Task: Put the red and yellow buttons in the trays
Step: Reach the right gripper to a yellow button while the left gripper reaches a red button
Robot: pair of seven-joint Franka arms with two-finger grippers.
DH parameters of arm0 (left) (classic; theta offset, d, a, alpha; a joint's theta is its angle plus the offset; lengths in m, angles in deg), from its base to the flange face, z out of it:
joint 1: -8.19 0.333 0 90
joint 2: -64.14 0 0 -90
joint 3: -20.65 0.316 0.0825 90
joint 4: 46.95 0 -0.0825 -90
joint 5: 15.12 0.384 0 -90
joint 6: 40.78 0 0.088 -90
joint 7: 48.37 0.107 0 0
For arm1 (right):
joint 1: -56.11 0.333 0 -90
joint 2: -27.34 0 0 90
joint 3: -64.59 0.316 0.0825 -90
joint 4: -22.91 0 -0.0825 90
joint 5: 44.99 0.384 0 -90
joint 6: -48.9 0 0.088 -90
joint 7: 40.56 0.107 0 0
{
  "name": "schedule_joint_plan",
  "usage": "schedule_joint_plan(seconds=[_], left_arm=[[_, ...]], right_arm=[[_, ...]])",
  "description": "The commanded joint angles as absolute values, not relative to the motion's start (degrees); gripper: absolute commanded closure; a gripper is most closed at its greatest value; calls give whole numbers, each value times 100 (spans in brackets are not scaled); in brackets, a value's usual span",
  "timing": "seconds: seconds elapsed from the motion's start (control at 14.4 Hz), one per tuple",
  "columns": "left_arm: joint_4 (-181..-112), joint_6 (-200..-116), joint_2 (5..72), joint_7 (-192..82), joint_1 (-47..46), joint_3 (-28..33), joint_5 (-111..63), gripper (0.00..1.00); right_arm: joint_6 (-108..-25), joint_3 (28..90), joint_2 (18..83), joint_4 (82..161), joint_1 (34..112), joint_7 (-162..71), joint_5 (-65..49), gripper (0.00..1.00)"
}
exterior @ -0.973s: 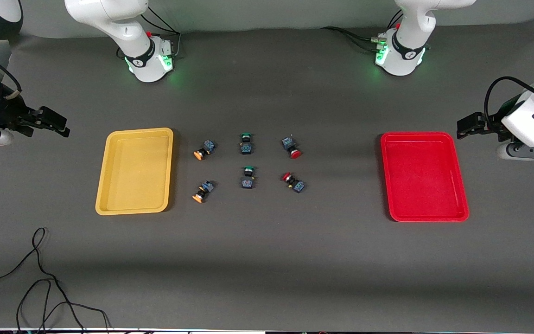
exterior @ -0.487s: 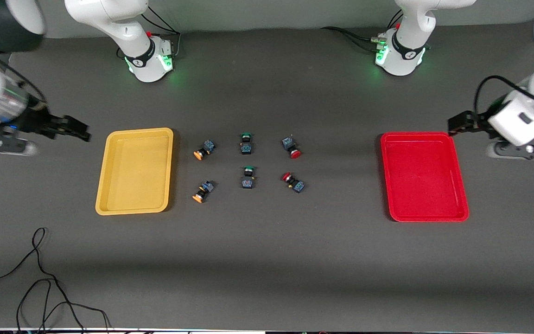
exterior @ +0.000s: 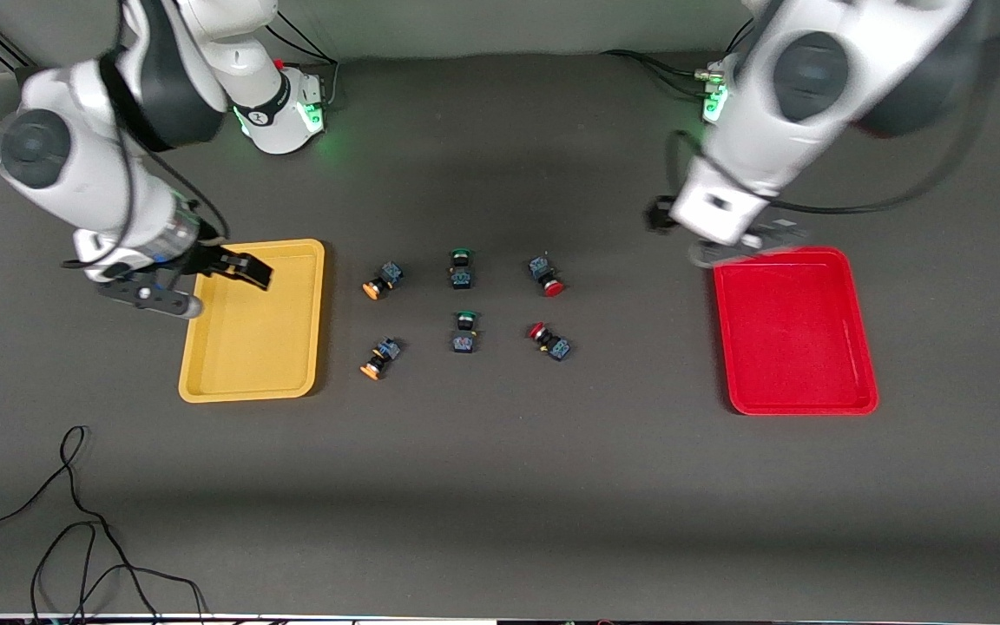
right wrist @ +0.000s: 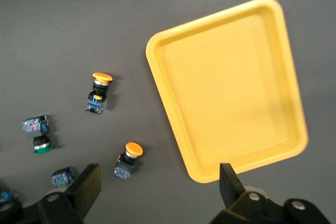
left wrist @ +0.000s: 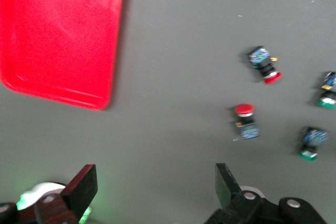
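Observation:
Two yellow buttons [exterior: 381, 280] [exterior: 380, 357] lie on the table beside the yellow tray [exterior: 266, 347]. Two red buttons [exterior: 545, 275] [exterior: 549, 340] lie toward the red tray [exterior: 795, 330]. Both trays hold nothing. My right gripper [exterior: 244, 269] hangs open over the yellow tray's rim. Its wrist view shows the yellow tray [right wrist: 226, 87] and the yellow buttons [right wrist: 98, 93] [right wrist: 129, 158] past my right gripper [right wrist: 157, 184]. My left gripper [exterior: 661, 217] hangs open over bare table by a corner of the red tray. Its wrist view shows my left gripper [left wrist: 156, 187], the red tray [left wrist: 58, 35] and the red buttons [left wrist: 264, 65] [left wrist: 245, 121].
Two green-capped buttons [exterior: 461, 267] [exterior: 464, 332] lie between the yellow and red pairs. A loose black cable [exterior: 75, 521] trails over the table's corner nearest the front camera, at the right arm's end. The arm bases [exterior: 279, 104] [exterior: 747, 104] stand along the table's edge.
Both arms have swung in from the table's ends. My right gripper now hangs over the yellow tray and my left gripper by the red tray. Buttons and trays have not moved.

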State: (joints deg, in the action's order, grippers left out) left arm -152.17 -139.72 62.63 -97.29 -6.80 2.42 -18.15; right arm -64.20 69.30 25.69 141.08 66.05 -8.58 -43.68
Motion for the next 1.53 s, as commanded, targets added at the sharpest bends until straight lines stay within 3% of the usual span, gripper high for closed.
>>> schedule_joint_plan(seconds=[0.0,0.42,0.7,0.97,1.46], left_arm=[[-15654,-14780,6274,-11335,-1315,316,-1950,0],[-15751,-15854,5694,-12712,-2327,325,-1890,0],[-15918,-16732,4878,-12869,-2354,325,-1539,0],[-16103,-17585,4086,-13432,-2468,325,-862,0],[-16094,-18149,3391,-13486,-2468,369,-484,0]], right_arm=[[-7044,7240,2697,14568,6587,-182,-4306,0],[-7757,7672,3497,14630,6596,857,-4306,0],[-8460,7795,3796,14964,6604,1191,-4315,0],[-8557,7988,4192,15000,6684,1709,-4315,0],[-9233,8120,4526,15517,6824,2114,-4323,0]])
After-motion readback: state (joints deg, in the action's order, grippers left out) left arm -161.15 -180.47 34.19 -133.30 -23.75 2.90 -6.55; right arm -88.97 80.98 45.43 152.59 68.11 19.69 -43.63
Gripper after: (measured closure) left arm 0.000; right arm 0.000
